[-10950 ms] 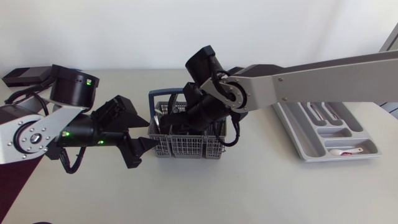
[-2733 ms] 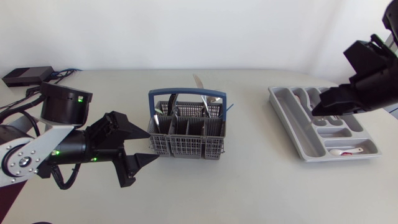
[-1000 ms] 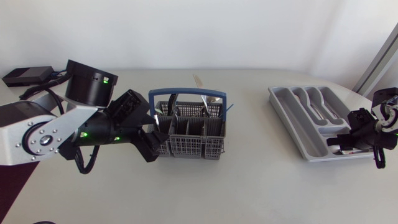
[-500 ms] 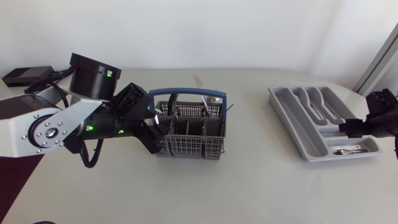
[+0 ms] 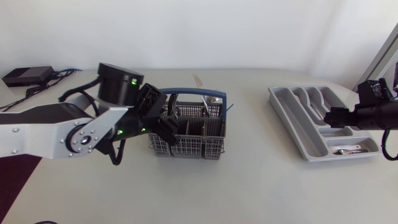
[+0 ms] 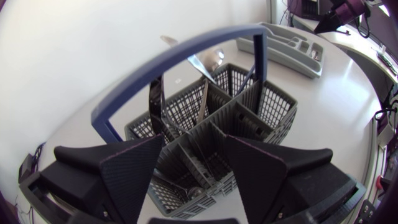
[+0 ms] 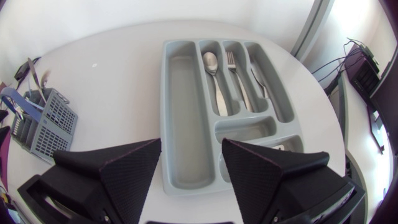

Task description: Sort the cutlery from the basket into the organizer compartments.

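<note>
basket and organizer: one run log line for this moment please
left gripper: open, over basket | basket: cutlery inside | right gripper: open, empty, above organizer | organizer: spoon, fork in slots

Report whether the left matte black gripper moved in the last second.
Yes. The left gripper went from beside the grey plastic cutlery basket's left wall to over its compartments.

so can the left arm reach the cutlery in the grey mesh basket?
Probably yes: the open jaws of the left arm hang over the grey mesh basket; its blue arched handle stands ahead, not in between.
</note>
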Controlling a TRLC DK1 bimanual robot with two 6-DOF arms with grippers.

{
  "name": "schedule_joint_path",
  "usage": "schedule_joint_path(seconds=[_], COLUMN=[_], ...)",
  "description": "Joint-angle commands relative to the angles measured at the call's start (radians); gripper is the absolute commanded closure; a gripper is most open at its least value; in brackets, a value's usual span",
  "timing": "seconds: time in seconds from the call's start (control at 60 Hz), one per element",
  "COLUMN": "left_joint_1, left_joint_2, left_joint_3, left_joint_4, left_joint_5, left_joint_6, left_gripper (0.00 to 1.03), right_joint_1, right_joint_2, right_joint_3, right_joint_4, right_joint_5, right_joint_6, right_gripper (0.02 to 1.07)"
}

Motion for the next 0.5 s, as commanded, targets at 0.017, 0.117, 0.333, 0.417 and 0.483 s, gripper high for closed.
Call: schedule_joint_path(seconds=[0.017, 0.117, 0.333, 0.417, 0.483], left_joint_1=[-0.018, -0.023, -0.024, -0.037, -0.044], left_joint_2=[0.097, 0.151, 0.209, 0.236, 0.245], left_joint_3=[0.055, 0.096, 0.144, 0.159, 0.161], left_joint_4=[-0.006, -0.012, 0.002, 0.006, 0.012], left_joint_5=[-0.035, -0.081, -0.144, -0.181, -0.2], left_joint_6=[-0.055, -0.085, -0.127, -0.136, -0.147], left_gripper=[0.35, 0.36, 0.37, 0.37, 0.39], right_joint_1=[0.025, 0.04, 0.041, 0.041, 0.046], right_joint_2=[0.043, 0.066, 0.097, 0.106, 0.106], right_joint_3=[-0.024, -0.028, -0.045, -0.05, -0.054], right_joint_4=[0.031, 0.054, 0.092, 0.097, 0.106], right_joint_5=[-0.019, -0.035, -0.048, -0.048, -0.048], right_joint_6=[0.054, 0.064, 0.064, 0.066, 0.067], right_gripper=[0.35, 0.35, 0.35, 0.35, 0.35])
